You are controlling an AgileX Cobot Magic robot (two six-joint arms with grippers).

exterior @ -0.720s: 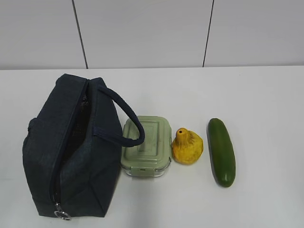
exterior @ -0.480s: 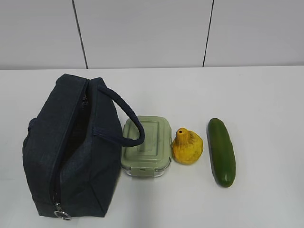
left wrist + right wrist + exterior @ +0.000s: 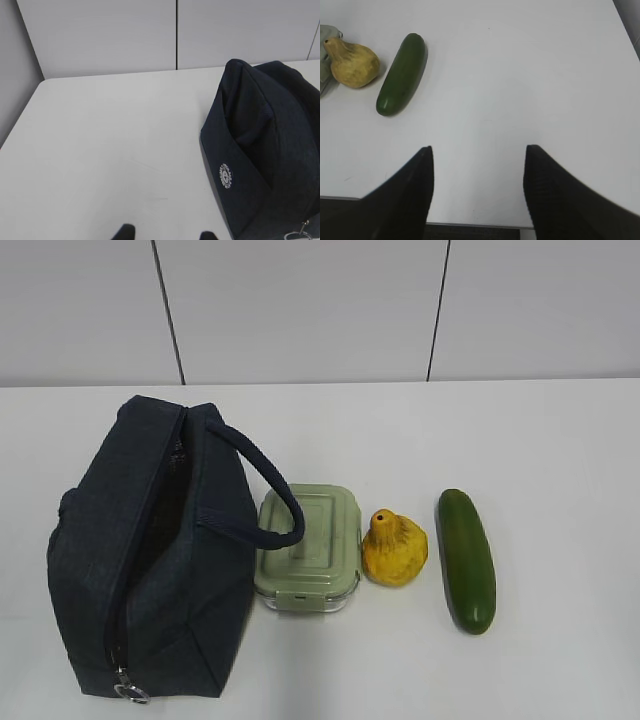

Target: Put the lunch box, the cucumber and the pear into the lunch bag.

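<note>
Both grippers, left gripper [image 3: 165, 234] and right gripper [image 3: 477, 170], have spread fingers; lift the lunch box [image 3: 308, 547] level, clear of the lunch bag [image 3: 150, 550] handle.

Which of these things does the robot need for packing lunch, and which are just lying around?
Needed for the job:
lunch bag, unzipped on top
lunch box
pear
cucumber

Just lying around:
nothing. Only the white table is left, and it just holds everything. Both grippers, left and right, are open and empty.
</note>
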